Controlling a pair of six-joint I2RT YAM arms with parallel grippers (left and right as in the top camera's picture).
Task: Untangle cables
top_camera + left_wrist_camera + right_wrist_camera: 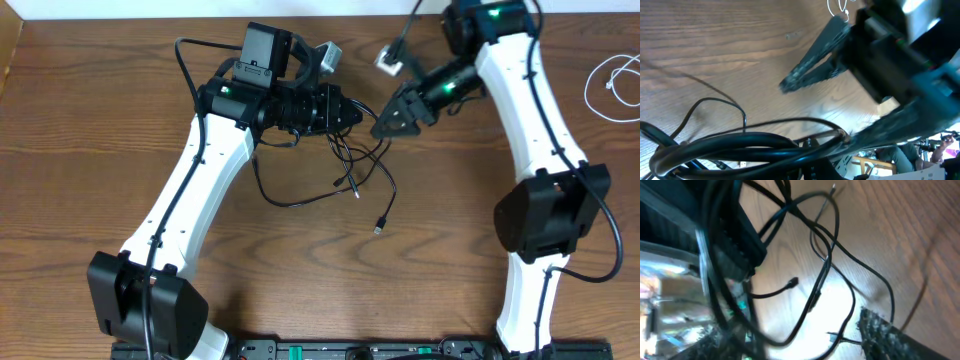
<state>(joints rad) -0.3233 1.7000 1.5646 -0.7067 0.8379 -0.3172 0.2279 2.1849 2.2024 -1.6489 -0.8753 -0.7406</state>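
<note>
Left end effector (352,112) is clenched on the black cables (352,187), their tangle trailing toward 6 o'clock on the counter (90,130), while the right end effector (385,125), released, hovers just at its 3 o'clock.

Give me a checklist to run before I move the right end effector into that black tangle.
1. Left end effector shut on the black cables: ok.
2. Right end effector open, holding nothing: ok.
3. A strand lined up between the right fingers: cannot tell; one passes right beside that finger.
4. The two end effectors not touching: ok, but they are very close.
5. Black cables separated: not ok; they are looped and crossed, with one plug lying loose on the table.
6. White cable out of the way: ok, it lies apart at the far right.
</note>
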